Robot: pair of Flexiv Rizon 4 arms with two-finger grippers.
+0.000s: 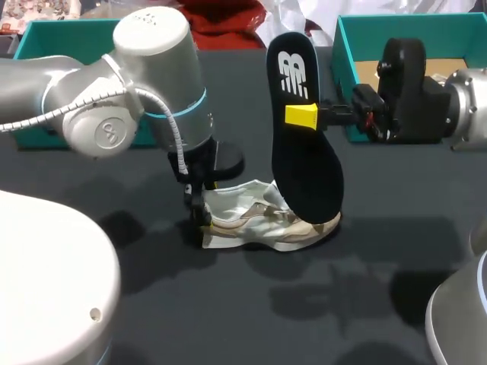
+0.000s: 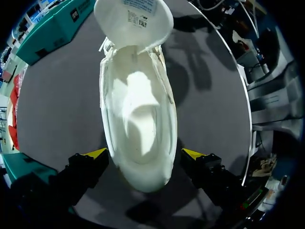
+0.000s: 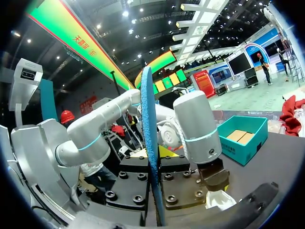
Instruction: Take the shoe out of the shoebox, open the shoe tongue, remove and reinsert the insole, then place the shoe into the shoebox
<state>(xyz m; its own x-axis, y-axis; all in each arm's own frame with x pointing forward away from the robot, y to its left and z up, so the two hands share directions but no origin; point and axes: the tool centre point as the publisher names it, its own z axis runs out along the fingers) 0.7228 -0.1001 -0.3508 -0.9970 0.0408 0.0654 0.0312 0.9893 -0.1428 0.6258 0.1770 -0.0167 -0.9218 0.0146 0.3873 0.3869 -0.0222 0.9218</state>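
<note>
Left arm (image 1: 144,84): comes down over the heel of the shoe (image 1: 266,224). Left gripper (image 2: 144,153): fingers spread wide astride the heel, not seen pressing it.
Shoe: on its sole on the table (image 1: 304,304), tongue (image 2: 133,19) folded back, inside bare.
Right arm (image 1: 426,95): level, well above the shoe. Right gripper (image 3: 154,153): clamped on the insole (image 1: 304,152), which stands on end above the shoe's toe.
Shoebox (image 1: 344,57): teal, open, beyond the shoe under the right arm.
Second teal box (image 1: 53,38): beyond the shoe, behind the left arm.
</note>
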